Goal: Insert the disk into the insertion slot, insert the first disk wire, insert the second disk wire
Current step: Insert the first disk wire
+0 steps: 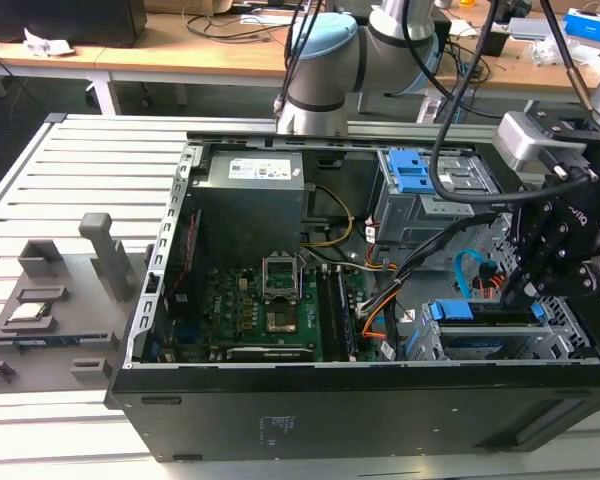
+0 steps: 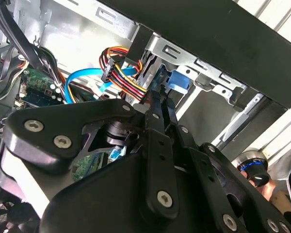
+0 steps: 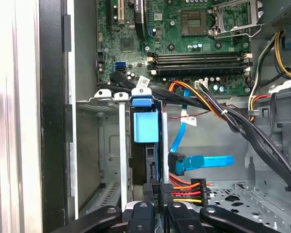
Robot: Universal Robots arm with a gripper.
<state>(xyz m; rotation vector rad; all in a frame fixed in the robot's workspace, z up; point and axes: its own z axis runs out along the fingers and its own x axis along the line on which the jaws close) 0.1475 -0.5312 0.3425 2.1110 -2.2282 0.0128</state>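
Note:
The disk, in its bright blue frame, sits inside the insertion slot, the low silver cage at the case's front corner on the exterior view's right. In the first wrist view the disk is seen edge-on between the slot's metal rails. My gripper is at the disk's rear end. Its fingers are shut on a black connector with red, orange and yellow wires, held against the disk's edge. A light blue flat wire lies beside it; I cannot tell whether its end is plugged in.
A thick black cable bundle crosses above the slot. The taller grey cage with blue latch stands behind. The motherboard and the grey power supply take up the left half of the case. A grey fixture sits on the slatted table.

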